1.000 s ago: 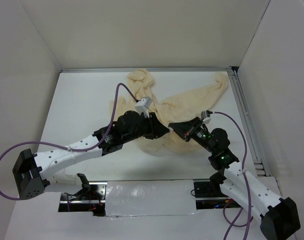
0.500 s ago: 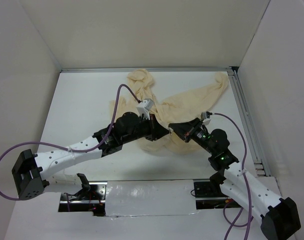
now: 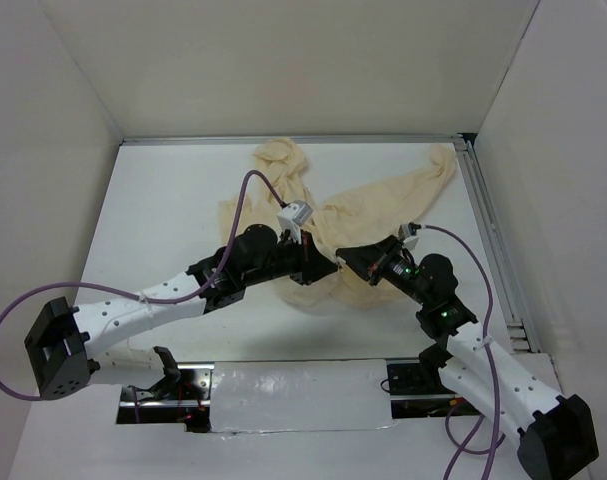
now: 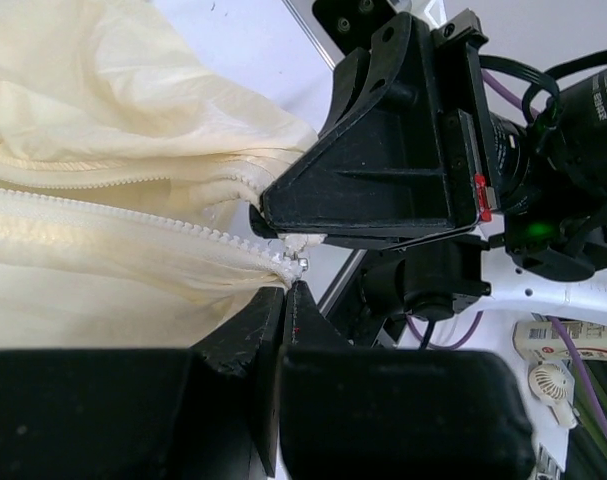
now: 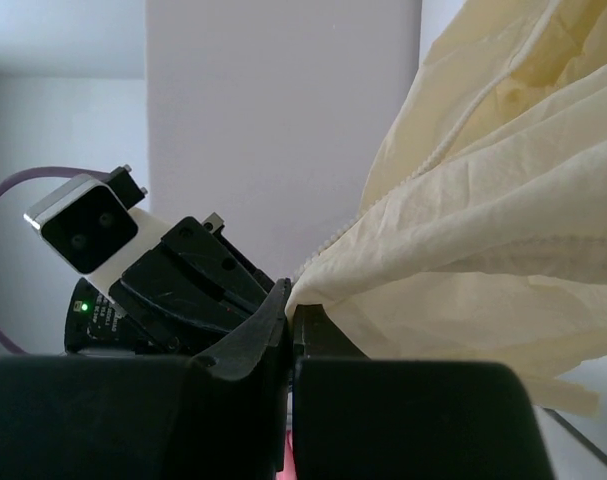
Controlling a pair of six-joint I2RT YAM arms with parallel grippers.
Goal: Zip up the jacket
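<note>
The cream jacket (image 3: 383,205) lies crumpled at the back middle of the table, and its lower front is lifted to where both grippers meet. In the left wrist view the white zipper (image 4: 133,215) runs right to a small metal slider (image 4: 301,263). My left gripper (image 4: 291,291) is shut, its tips pinching at that slider. My right gripper (image 5: 293,305) is shut on the jacket's edge (image 5: 483,250) beside the zipper's teeth. From above, the left gripper (image 3: 329,266) and the right gripper (image 3: 346,258) almost touch.
White walls stand close on three sides. A metal rail (image 3: 498,250) runs along the table's right edge. A foil-taped strip (image 3: 293,400) lies between the arm bases at the near edge. Purple cables (image 3: 253,185) loop above both arms.
My left gripper's jaws have come together at the zipper's end, and the left wrist has barely shifted. The right arm has not moved.
</note>
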